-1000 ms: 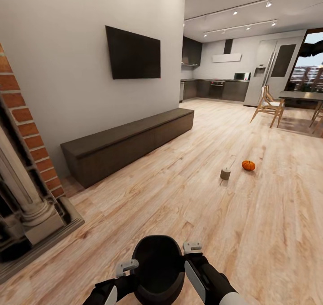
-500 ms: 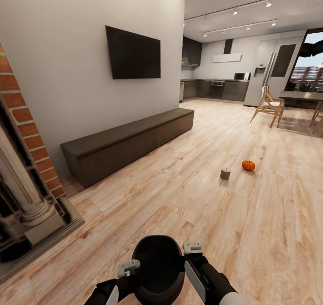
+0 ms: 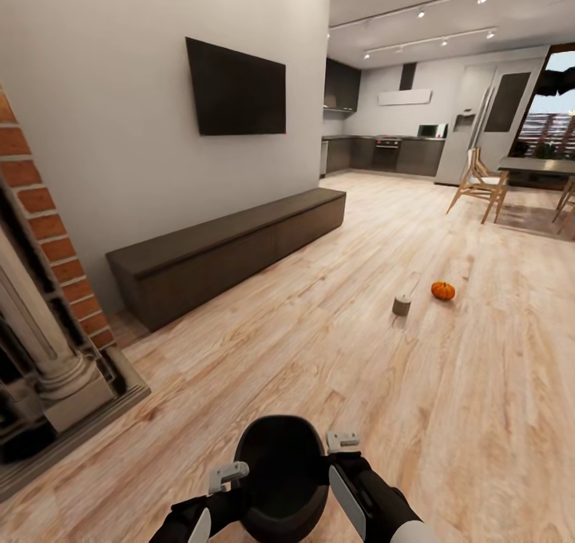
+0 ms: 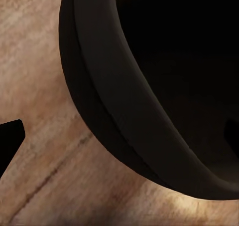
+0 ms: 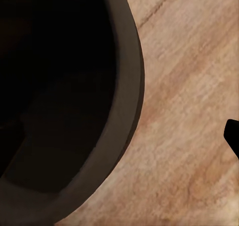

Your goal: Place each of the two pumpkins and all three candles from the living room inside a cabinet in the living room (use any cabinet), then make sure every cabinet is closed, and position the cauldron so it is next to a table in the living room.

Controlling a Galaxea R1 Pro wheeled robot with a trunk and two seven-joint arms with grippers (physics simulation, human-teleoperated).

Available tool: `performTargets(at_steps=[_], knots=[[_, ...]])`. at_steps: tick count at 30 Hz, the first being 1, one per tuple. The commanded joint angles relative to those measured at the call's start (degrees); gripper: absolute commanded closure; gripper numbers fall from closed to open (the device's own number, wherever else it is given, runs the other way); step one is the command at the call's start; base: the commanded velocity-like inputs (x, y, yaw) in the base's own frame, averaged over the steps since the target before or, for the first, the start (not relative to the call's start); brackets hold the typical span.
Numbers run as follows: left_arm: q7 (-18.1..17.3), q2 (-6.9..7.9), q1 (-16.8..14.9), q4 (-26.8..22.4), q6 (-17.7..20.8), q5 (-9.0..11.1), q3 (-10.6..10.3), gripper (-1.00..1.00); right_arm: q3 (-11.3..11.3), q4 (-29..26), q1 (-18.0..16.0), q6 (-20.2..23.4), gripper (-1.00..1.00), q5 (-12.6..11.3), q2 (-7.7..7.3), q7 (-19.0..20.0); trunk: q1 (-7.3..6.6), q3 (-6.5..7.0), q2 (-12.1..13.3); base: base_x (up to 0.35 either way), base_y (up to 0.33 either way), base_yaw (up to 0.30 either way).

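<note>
while both arms carry the cauldron (image 3: 281, 479) low in front of the trunk, the step in hand appears to be transporting it across the living room toward a table, which is in sight at the far right. the left gripper (image 3: 227, 474) and right gripper (image 3: 342, 441) each sit at the pot's rim on opposite sides; both wrist views show that rim (image 4: 124, 106) (image 5: 130, 86) running between the fingers, so each is judged clamped onto it, jaws narrow. one pumpkin (image 3: 442, 290) and one candle (image 3: 402, 305) lie on the plank floor ahead, close together and well apart from the cabinet (image 3: 231, 249), whose drawers look closed. next, the base must turn to face the table. against the earlier frames, the whole view has tilted slightly, a camera shift; the objects have not moved.
</note>
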Motion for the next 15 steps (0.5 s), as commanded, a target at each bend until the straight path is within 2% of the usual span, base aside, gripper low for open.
performTargets(at_steps=[1, 13, 15], knots=[[0.0, 0.00, 0.0, 0.0, 0.0, 0.0, 0.0, -1.00, 0.0, 0.1, 0.0, -0.1, -1.00, 0.0, 0.00, 0.0, 0.02, -0.23, 0.0, 0.000, 0.000, 0.000], [0.0, 0.01, 0.0, -0.1, 0.0, 0.0, 0.1, -1.00, 0.0, 2.2, -0.3, -1.3, -1.00, 0.0, 0.00, 0.0, 0.02, -0.23, 0.0, 0.000, 0.000, 0.000], [0.0, 0.01, 0.0, -0.1, -0.1, 0.0, 0.1, -1.00, 0.0, 2.2, -0.3, -1.4, -1.00, 0.0, 0.00, 0.0, 0.07, -0.67, 0.0, 0.000, 0.000, 0.000]])
